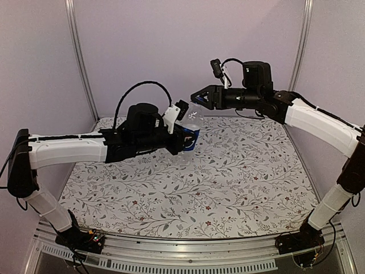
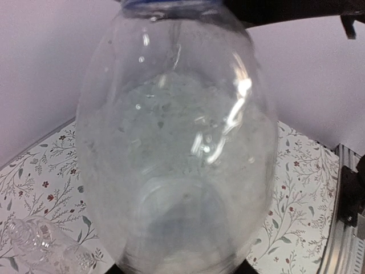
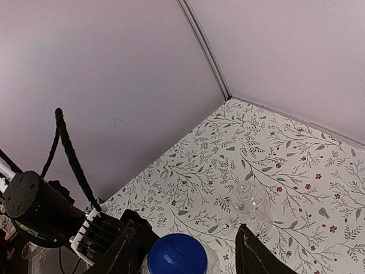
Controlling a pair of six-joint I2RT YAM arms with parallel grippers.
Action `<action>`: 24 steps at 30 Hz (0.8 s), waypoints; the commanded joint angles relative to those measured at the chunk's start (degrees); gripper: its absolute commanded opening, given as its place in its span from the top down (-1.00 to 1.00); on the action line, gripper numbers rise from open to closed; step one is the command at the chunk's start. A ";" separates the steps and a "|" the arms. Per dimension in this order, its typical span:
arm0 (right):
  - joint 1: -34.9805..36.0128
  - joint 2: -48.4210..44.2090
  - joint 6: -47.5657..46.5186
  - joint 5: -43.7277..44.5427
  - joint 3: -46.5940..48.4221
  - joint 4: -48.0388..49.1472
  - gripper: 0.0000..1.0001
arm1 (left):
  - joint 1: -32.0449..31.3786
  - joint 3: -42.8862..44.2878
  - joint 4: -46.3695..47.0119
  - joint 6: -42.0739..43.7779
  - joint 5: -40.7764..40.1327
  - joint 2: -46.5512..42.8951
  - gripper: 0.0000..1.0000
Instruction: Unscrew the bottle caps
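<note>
My left gripper (image 1: 183, 137) is shut on the Pepsi bottle (image 1: 191, 132) at its blue label band and holds it up above the table. The bottle's clear body (image 2: 177, 148) fills the left wrist view. My right gripper (image 1: 195, 98) is open at the bottle's top. In the right wrist view its fingers (image 3: 249, 254) stand on either side of the bright blue cap (image 3: 177, 258) with a gap on each side. The plain bottle (image 3: 251, 202) lies on the table with its neck open, and a small clear cap (image 3: 226, 228) lies beside it.
The floral tablecloth (image 1: 228, 182) covers the table. Pale walls close it in at the back and sides, with a metal rail (image 1: 188, 245) along the near edge. The plain bottle also shows low left in the left wrist view (image 2: 34, 242).
</note>
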 commanded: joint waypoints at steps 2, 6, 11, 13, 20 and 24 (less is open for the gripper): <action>0.30 0.85 -0.23 -0.59 1.16 0.55 -0.06 | -1.20 1.61 0.26 0.80 -0.18 0.58 0.48; 0.28 0.85 -0.25 -0.85 1.21 0.66 0.09 | -1.23 1.52 0.22 0.95 -0.25 0.58 0.48; 0.27 0.85 -0.33 -1.41 1.29 0.93 0.24 | -1.26 1.32 0.09 0.93 -0.44 0.65 0.49; 0.29 0.79 -0.47 -1.50 1.21 1.01 0.33 | -1.27 1.26 0.01 1.01 -0.44 0.67 0.49; 0.22 0.18 -2.82 -4.94 0.62 1.63 0.83 | -1.29 0.70 -0.26 3.09 3.07 0.17 0.49; -0.31 -1.06 -8.56 -13.14 -0.37 2.61 1.00 | -0.41 -0.07 -0.18 6.44 14.33 -1.19 0.48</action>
